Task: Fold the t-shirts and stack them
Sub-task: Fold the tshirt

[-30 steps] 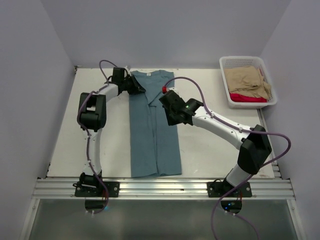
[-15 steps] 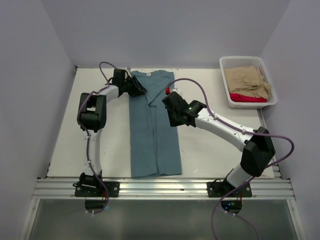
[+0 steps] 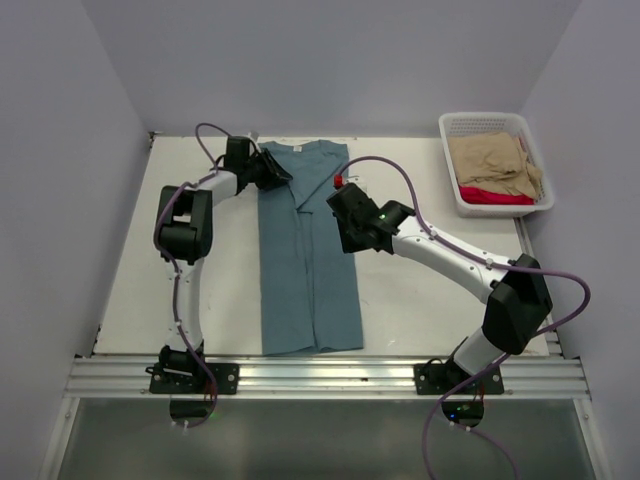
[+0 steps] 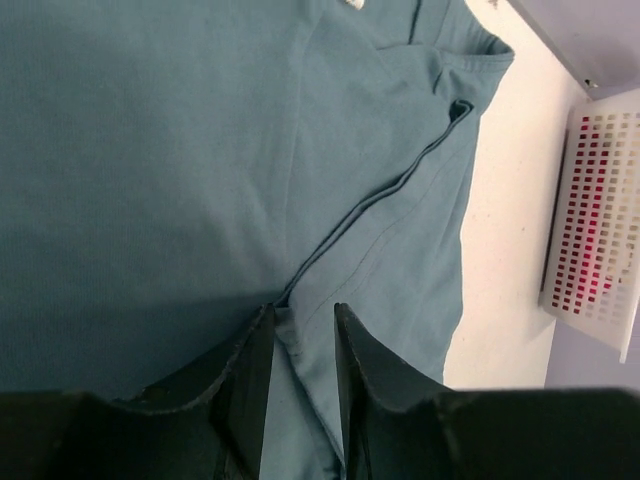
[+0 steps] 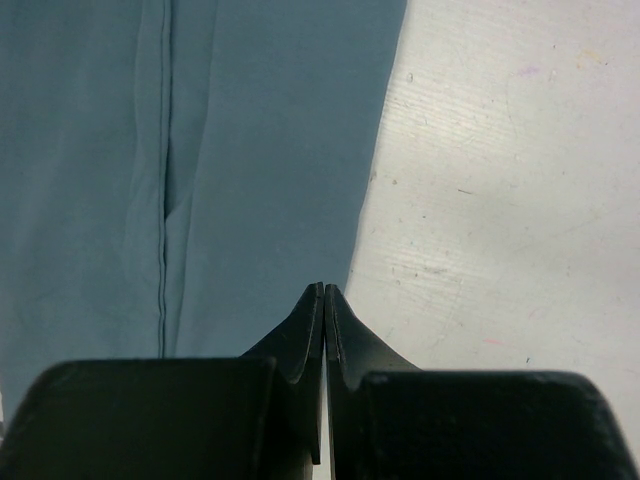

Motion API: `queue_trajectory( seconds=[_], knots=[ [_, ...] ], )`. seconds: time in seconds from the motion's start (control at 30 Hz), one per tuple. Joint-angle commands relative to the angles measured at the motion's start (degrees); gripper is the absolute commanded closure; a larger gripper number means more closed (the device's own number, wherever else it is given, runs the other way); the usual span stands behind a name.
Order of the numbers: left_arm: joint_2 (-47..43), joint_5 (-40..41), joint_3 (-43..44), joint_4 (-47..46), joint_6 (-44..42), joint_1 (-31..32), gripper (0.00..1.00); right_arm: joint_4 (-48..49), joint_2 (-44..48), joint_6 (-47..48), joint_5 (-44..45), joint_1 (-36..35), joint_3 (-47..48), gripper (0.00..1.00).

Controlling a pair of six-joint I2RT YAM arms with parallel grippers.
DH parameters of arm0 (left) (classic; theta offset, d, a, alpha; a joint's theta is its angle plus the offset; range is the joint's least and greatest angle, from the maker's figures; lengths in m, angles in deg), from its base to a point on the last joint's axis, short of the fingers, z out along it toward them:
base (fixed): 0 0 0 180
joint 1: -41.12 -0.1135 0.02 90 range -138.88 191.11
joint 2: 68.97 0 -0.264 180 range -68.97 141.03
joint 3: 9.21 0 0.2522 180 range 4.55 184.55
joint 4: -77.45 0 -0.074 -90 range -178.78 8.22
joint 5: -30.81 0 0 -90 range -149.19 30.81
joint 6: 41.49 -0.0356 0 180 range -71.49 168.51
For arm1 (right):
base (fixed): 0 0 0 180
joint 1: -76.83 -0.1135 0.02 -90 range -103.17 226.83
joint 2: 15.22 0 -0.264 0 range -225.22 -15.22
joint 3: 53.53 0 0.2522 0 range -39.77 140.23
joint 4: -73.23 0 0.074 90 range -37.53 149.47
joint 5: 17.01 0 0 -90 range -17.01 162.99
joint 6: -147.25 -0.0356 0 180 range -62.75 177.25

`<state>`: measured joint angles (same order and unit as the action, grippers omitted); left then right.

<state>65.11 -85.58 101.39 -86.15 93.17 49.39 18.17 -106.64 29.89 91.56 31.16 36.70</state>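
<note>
Teal t-shirt (image 3: pixel 308 250) lies mid desk (image 3: pixel 420 300), sides folded in to a long strip; cross-folds not yet done. Tan t-shirt (image 3: pixel 490 160) and red t-shirt (image 3: pixel 495 197) wait unfolded in the basket (image 3: pixel 450 125), far right. My left jaws stand part open astride the teal t-shirt's far-left fold, apparently not clamping it. Right jaws are shut and empty over its right edge.

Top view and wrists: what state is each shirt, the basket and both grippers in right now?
Teal shirt: flat on the table, sides folded in to a long strip, not yet folded lengthwise.
Tan shirt: crumpled in the basket, unfolded.
Red shirt: in the basket under the tan one, only an edge showing.
Basket: upright, holding two shirts.
Left gripper: open, at the teal shirt's folded edge.
Right gripper: shut, empty, over the teal shirt's edge.
</note>
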Motion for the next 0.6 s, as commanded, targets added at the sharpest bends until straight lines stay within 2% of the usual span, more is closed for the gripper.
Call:
queue_trajectory(
  seconds=[0.0,0.23,0.37,0.5,0.53,0.57],
  knots=[
    [1.3,-2.6,0.4,-7.8,2.9,0.3,0.67,1.6,2.2,-0.4,0.9,0.2,-0.3,1.0],
    [3.9,-3.8,2.7,-8.5,3.5,2.3,0.78,1.6,3.3,-0.5,1.3,0.7,-1.2,1.0],
    [3.6,-3.6,2.9,-7.8,2.9,2.3,0.89,1.6,3.9,-0.3,1.6,1.0,-1.8,1.0],
    [2.4,-2.3,3.4,-5.2,1.1,2.3,0.89,1.7,4.3,-0.3,1.6,1.3,-2.4,1.0],
    [1.7,-1.8,3.4,-4.7,0.9,2.3,0.87,1.7,4.3,-0.4,1.6,1.4,-2.5,1.0],
    [1.4,-1.0,3.3,-4.3,0.4,2.3,0.8,1.8,4.4,-0.4,1.5,1.5,-2.6,1.0]
  ],
)
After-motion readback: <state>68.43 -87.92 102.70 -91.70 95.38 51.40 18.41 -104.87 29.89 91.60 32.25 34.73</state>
